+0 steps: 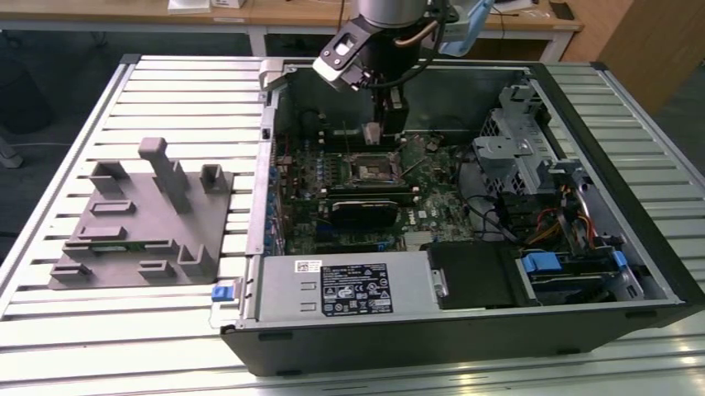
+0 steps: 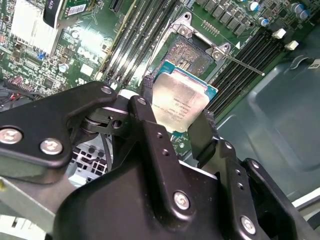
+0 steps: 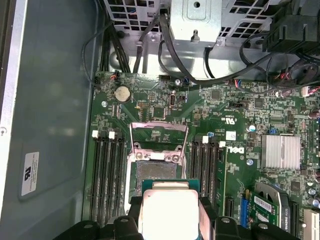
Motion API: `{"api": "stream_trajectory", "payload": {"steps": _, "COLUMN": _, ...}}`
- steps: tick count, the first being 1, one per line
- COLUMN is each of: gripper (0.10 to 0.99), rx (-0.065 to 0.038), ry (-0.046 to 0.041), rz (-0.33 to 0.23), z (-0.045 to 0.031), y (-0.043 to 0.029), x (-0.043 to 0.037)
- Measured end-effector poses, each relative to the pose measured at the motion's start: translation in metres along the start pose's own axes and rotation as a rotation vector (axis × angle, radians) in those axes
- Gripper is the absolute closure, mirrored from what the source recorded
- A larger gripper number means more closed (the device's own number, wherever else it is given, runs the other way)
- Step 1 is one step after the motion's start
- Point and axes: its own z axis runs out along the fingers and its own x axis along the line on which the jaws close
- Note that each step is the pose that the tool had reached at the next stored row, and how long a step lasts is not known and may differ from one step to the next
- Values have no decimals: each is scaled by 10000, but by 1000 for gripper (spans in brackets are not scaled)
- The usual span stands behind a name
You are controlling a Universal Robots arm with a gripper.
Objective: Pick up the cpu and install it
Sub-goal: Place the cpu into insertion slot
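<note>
Exterior view: jaws hang inside the open pc case [image 1: 463,342], above the socket [image 1: 375,169].
Second wrist view: jaws pinch the cpu [image 2: 181,102] by its edges, so pickup's done.
First wrist view: cpu hovers near the open, empty socket, not seated yet.

silver cpu [image 2: 180,102], grn mobo [image 3: 210,107], blk fingers [image 2: 202,132]
</note>
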Motion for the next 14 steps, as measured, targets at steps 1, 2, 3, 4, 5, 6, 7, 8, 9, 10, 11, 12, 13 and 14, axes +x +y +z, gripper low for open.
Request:
{"api": "stream_trajectory", "payload": {"steps": 1, "gripper": 557, "rx": 0, "ry": 0, "rz": 1, "z": 4, "y": -1, "x": 2}}
{"api": "stream_trajectory", "payload": {"steps": 2, "gripper": 557, "rx": 2, "ry": -2, "rz": 9, "z": 10, "y": -1, "x": 4}}
{"api": "stream_trajectory", "payload": {"steps": 3, "gripper": 557, "rx": 2, "ry": -3, "rz": 23, "z": 17, "y": -1, "x": 7}}
{"api": "stream_trajectory", "payload": {"steps": 4, "gripper": 557, "rx": 1, "ry": -5, "rz": 40, "z": 26, "y": -2, "x": 11}}
{"api": "stream_trajectory", "payload": {"steps": 5, "gripper": 557, "rx": 1, "ry": -6, "rz": 58, "z": 38, "y": -2, "x": 16}}
{"api": "stream_trajectory", "payload": {"steps": 6, "gripper": 557, "rx": 1, "ry": -6, "rz": 74, "z": 54, "y": -3, "x": 24}}
{"api": "stream_trajectory", "payload": {"steps": 7, "gripper": 557, "rx": 1, "ry": -7, "rz": 85, "z": 70, "y": -4, "x": 33}}
{"api": "stream_trajectory", "payload": {"steps": 8, "gripper": 557, "rx": -1, "ry": -5, "rz": 91, "z": 87, "y": -5, "x": 39}}
{"api": "stream_trajectory", "payload": {"steps": 9, "gripper": 557, "rx": 0, "ry": -6, "rz": 91, "z": 102, "y": -5, "x": 40}}
{"api": "stream_trajectory", "payload": {"steps": 10, "gripper": 557, "rx": 1, "ry": -7, "rz": 90, "z": 114, "y": -6, "x": 41}}
{"api": "stream_trajectory", "payload": {"steps": 11, "gripper": 557, "rx": 1, "ry": -8, "rz": 90, "z": 124, "y": -7, "x": 41}}
{"api": "stream_trajectory", "payload": {"steps": 12, "gripper": 557, "rx": 1, "ry": -8, "rz": 92, "z": 133, "y": -8, "x": 41}}
{"api": "stream_trajectory", "payload": {"steps": 13, "gripper": 557, "rx": 1, "ry": -8, "rz": 93, "z": 141, "y": -8, "x": 41}}
{"api": "stream_trajectory", "payload": {"steps": 14, "gripper": 557, "rx": 2, "ry": -8, "rz": 94, "z": 147, "y": -9, "x": 41}}
